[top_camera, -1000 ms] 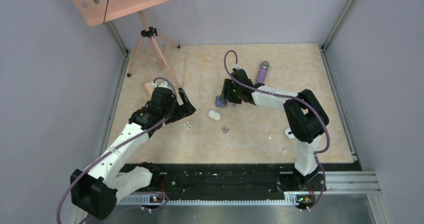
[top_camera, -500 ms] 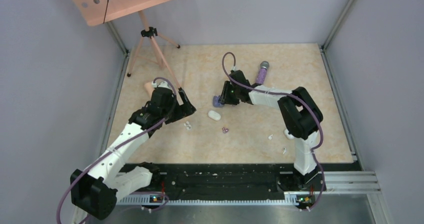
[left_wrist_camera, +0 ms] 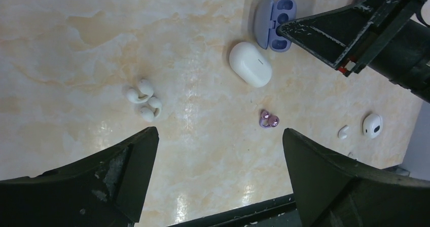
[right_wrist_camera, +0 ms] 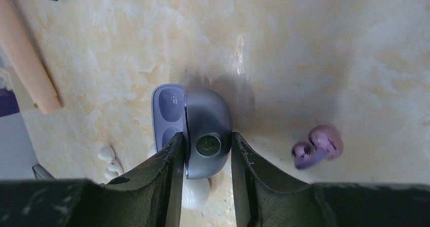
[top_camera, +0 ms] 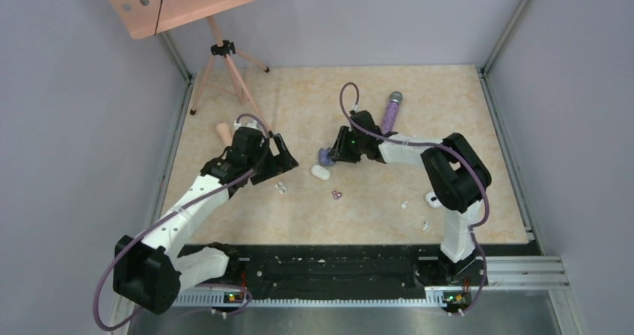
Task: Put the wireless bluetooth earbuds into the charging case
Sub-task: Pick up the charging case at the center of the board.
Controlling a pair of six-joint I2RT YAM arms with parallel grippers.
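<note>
Nearest the arm bases, over on the right side of the marble-look table (top_camera: 359,215), there's a loose white bud (left_wrist_camera: 343,131) with a bigger white piece (left_wrist_camera: 372,125) just beside it. Can't tell if that one's a case or a bud.

A bit further in, the purple earbuds (left_wrist_camera: 269,119) sit together on the bare table, near the middle and out of any case. Left of them lie the white earbuds (left_wrist_camera: 143,100), also loose. The left gripper (left_wrist_camera: 219,131) hangs above that area with its jaws spread as wide as they go and nothing in them.

Then there's a closed white case (left_wrist_camera: 250,71), and just past it the purple charging case (right_wrist_camera: 205,110), lid flipped open, both slots vacant. The right gripper (right_wrist_camera: 207,136) has its fingers pressed against either side of the case's body, so it's got hold of it.

Further back lies a purple glitter microphone (top_camera: 392,109), and at the far left a tripod (top_camera: 224,58) with a pink board on top.
</note>
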